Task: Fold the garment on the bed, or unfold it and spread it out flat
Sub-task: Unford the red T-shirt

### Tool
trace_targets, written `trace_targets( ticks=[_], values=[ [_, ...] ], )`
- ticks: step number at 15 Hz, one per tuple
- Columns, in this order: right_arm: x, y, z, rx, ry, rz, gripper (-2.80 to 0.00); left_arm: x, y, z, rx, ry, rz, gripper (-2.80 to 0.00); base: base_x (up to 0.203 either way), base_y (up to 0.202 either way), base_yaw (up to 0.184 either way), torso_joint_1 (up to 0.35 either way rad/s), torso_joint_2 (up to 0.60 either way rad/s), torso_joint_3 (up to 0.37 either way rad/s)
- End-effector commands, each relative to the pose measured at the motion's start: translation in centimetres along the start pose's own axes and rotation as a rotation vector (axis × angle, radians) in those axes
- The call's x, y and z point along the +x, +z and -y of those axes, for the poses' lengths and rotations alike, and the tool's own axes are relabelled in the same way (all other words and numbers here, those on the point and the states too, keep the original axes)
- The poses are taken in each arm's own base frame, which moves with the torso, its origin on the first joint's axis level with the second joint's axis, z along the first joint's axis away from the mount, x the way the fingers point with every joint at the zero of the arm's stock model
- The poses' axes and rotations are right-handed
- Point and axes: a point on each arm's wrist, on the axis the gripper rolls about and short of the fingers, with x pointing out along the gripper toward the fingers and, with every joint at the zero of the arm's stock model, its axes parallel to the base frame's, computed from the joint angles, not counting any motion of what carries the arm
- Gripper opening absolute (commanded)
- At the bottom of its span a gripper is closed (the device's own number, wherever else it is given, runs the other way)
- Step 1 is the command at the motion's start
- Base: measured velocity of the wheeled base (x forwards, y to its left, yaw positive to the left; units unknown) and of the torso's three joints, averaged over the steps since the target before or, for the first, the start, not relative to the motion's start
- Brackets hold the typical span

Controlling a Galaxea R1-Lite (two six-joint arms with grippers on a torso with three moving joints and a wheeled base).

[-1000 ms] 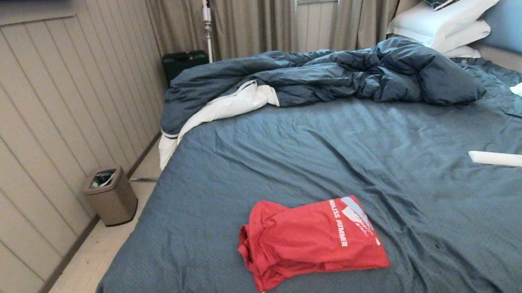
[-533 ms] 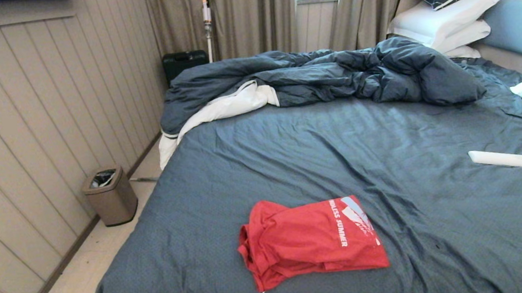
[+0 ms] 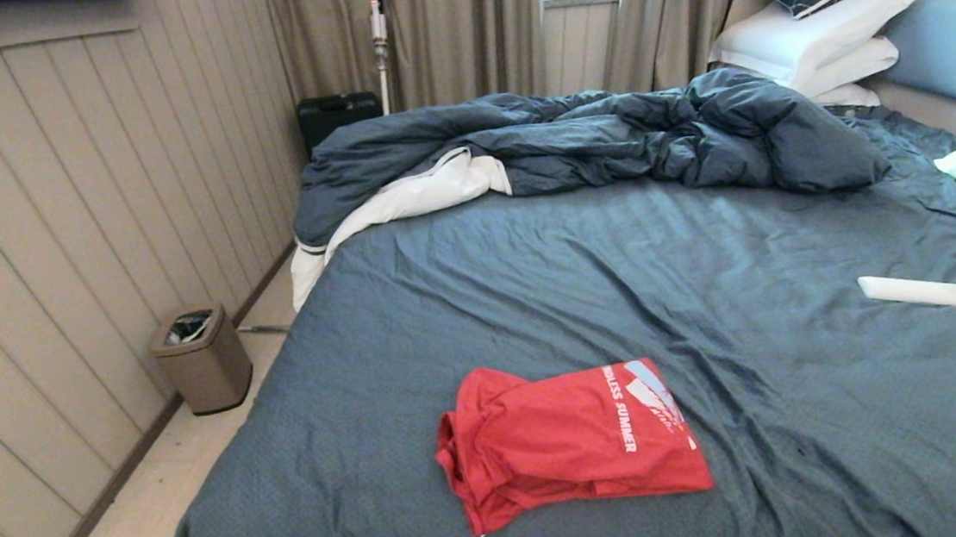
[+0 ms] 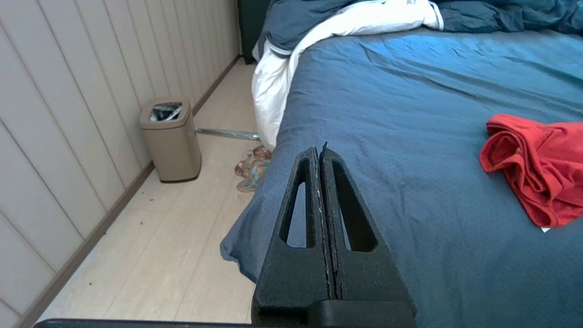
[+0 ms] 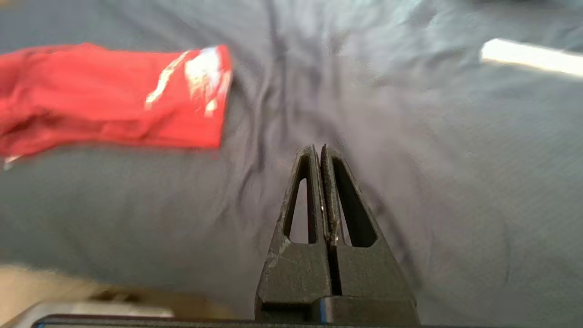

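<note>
The red garment (image 3: pixel 569 442) lay folded, white print upward, on the bed (image 3: pixel 583 277) near its foot edge, well apart from the rumpled duvet (image 3: pixel 597 141). Beside the garment, the left pincer (image 4: pixel 320 152) and right pincer (image 5: pixel 317 151) both hovered over the sheet, fingers pressed together, holding nothing.

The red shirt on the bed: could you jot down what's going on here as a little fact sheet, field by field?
Garment: red T-shirt, loosely folded, white print showing, untouched
Location: near edge of the bed, on the slate-blue sheet
Left gripper: shut, empty, above the bed's left corner, apart from the shirt
Right gripper: shut, empty, above bare sheet to the shirt's right
Duvet: rumpled along the far side, white lining showing
Other items: white flat object on the sheet at right; bin on the floor
Task progress: not yet begun
</note>
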Motion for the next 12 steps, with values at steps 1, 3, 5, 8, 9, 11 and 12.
trace_targets(
  ticks=[1, 3, 5, 8, 9, 11, 12],
  values=[
    [0.4, 2.0, 0.0, 0.002, 0.021, -0.059, -2.8, 0.0, 0.0, 0.0, -0.001, 0.0, -0.001, -2.8, 0.0, 0.0, 0.0, 0.0, 0.0, 0.0],
    [1.9, 4.7, 0.0, 0.01, 0.058, -0.147, -2.8, 0.0, 0.0, 0.0, 0.0, 0.0, -0.001, -2.8, 0.0, 0.0, 0.0, 0.0, 0.0, 0.0],
    [4.9, 7.5, 0.0, 0.028, 0.096, -0.243, -2.8, 0.0, 0.0, 0.0, 0.0, 0.0, -0.001, -2.8, 0.0, 0.0, 0.0, 0.0, 0.0, 0.0],
    [11.6, 10.9, -0.5, 0.053, 0.126, -0.389, -2.8, 0.0, 0.0, 0.0, 0.0, -0.001, -0.001, -2.8, 0.0, 0.0, 0.0, 0.0, 0.0, 0.0],
    [14.2, 11.7, -0.7, 0.059, 0.132, -0.429, -2.8, 0.0, 0.0, 0.0, 0.0, -0.001, -0.001, -2.8, 0.0, 0.0, 0.0, 0.0, 0.0, 0.0],
    [18.9, 12.8, -1.4, 0.073, 0.148, -0.482, -2.8, 0.0, 0.0, 0.0, 0.002, -0.001, -0.001, -2.8, 0.0, 0.0, 0.0, 0.0, 0.0, 0.0],
    [21.1, 13.5, -2.1, 0.075, 0.167, -0.494, -2.8, 0.0, 0.0, 0.0, 0.002, -0.003, -0.001, -2.8, 0.0, 0.0, 0.0, 0.0, 0.0, 0.0]
  ],
)
